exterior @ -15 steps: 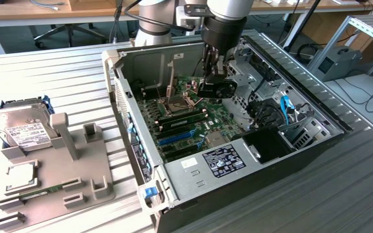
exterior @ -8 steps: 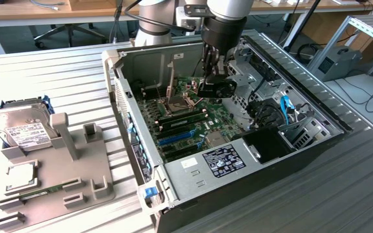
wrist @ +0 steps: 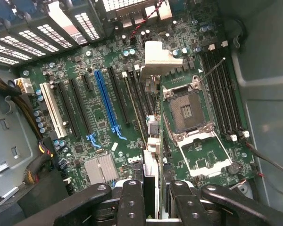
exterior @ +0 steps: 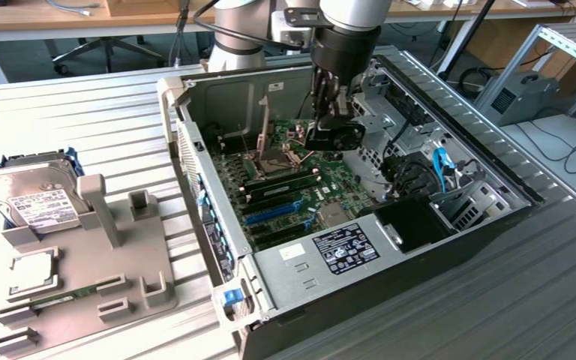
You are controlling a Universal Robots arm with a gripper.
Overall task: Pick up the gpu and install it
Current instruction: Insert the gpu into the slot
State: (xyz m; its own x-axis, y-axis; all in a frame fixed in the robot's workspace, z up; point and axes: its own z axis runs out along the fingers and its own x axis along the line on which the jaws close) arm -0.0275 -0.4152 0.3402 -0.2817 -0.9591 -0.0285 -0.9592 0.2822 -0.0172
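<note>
gpu (wrist: 151, 155) | thin black card, seen edge-on, silver bracket end | upright, held above green motherboard | round fan (exterior: 340, 137) faces sideways

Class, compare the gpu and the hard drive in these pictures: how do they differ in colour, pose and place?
Colour: the gpu is black; the hard drive is silver with a white label.
Pose: the gpu stands on edge; the hard drive stands on edge too, label facing sideways.
Place: the gripper holds the gpu above the motherboard inside the case; the hard drive rests at the grey holder outside it, at the exterior view's left.
Both are computer parts.
</note>
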